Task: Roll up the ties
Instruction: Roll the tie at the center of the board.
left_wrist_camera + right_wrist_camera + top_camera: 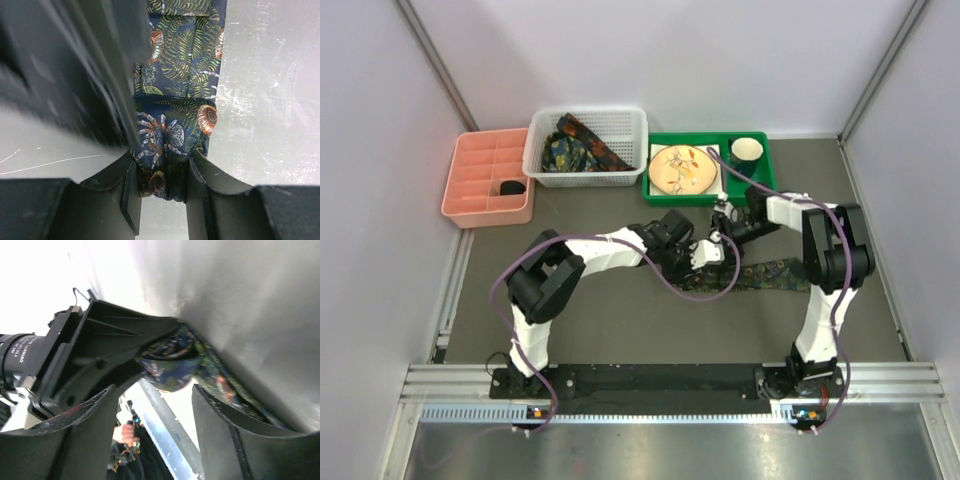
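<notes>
A dark tie (pixel 775 274) with a leafy multicoloured print lies flat on the table in front of the right arm. Its left end is rolled up. My left gripper (pixel 706 252) is shut on that rolled end (pixel 172 132), its jaws (pixel 162 187) pinching the roll from both sides. My right gripper (pixel 725 226) is open right beside it, and the roll (pixel 170 365) sits just beyond its fingertips (pixel 154 390), not gripped. The left gripper's black body (pixel 95 345) fills the left of the right wrist view. More ties (pixel 578 148) lie heaped in the white basket.
A white basket (pixel 635 125) stands at the back centre, a pink compartment tray (pixel 470 175) to its left. A green tray (pixel 760 175) at the back right holds a plate (pixel 682 168) and a cup (pixel 747 150). Purple cables hang by both arms.
</notes>
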